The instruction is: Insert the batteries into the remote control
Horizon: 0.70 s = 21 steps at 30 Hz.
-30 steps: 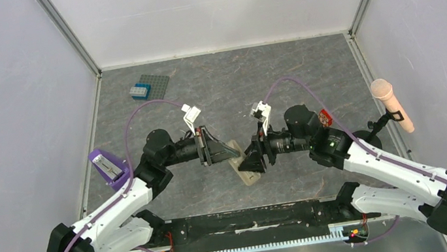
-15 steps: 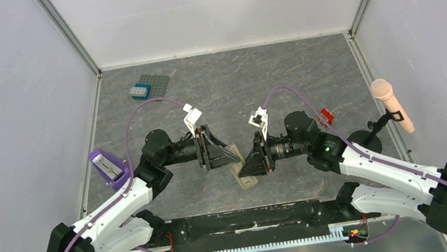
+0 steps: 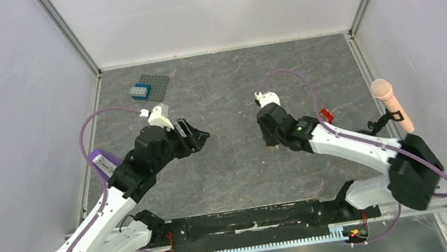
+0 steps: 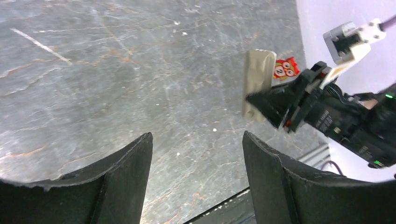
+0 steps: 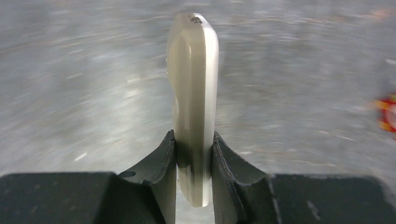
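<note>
The grey table [image 3: 228,86] is filling the middle of the overhead frame. The two arms are now sitting well apart on it, whereas a second ago their tips were meeting just below centre over the remote. The left gripper [image 3: 195,136] is drawing back to the left of centre with its fingers [image 4: 133,163] spread wide and nothing between them; it has just let go. The right gripper [image 5: 194,140] is pinching the remote [image 5: 194,70] edge-on across its thin sides, near one end, and has carried it down towards the table and to the right of centre. In the left wrist view the remote [image 4: 258,79] is showing in the upper right, sticking out past the dark jaws. From overhead the right wrist is hiding it.

I judge this to be a handover finishing. The right gripper alone is now holding the remote, which is leaving the left one free to go for the batteries. No batteries are showing in any view, so I cannot tell where they are.

Around the arms:
- A pink microphone [image 3: 393,105] is leaning at the right edge.
- A grey studded plate [image 3: 155,81] carrying a blue brick [image 3: 138,92] is lying in the upper left.
- A purple holder [image 3: 106,163] is sitting at the left edge beside the left arm.
- A small red-and-white piece [image 3: 325,115] is lying just right of the right wrist, close behind the remote in the left wrist view.

Nothing is lying between the grippers. The red-and-white piece is the thing most likely to be bumped.
</note>
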Each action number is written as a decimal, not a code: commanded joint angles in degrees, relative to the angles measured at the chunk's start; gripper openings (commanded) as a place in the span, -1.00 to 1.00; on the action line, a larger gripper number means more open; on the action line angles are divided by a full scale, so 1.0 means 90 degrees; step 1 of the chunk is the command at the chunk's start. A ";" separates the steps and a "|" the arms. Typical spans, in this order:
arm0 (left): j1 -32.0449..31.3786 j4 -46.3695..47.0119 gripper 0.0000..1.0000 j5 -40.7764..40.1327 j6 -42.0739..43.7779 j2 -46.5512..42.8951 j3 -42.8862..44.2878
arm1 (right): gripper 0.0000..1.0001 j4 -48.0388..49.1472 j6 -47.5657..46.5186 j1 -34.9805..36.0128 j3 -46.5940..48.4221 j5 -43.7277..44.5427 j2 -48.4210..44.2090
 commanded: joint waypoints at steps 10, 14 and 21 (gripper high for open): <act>-0.0008 -0.1391 0.51 -0.0441 0.0144 -0.0403 0.0432 | -0.61 -0.0355 -0.0093 -0.0349 0.0635 0.3565 0.2418; -0.0004 -0.1505 0.51 -0.0411 0.0100 -0.0459 0.0414 | -0.08 -0.0209 -0.0046 -0.0341 0.0557 0.3114 0.2609; -0.0003 -0.1762 0.51 -0.0454 0.0149 -0.0528 0.0506 | 0.23 0.0330 0.0003 -0.0353 0.0155 0.1805 0.1631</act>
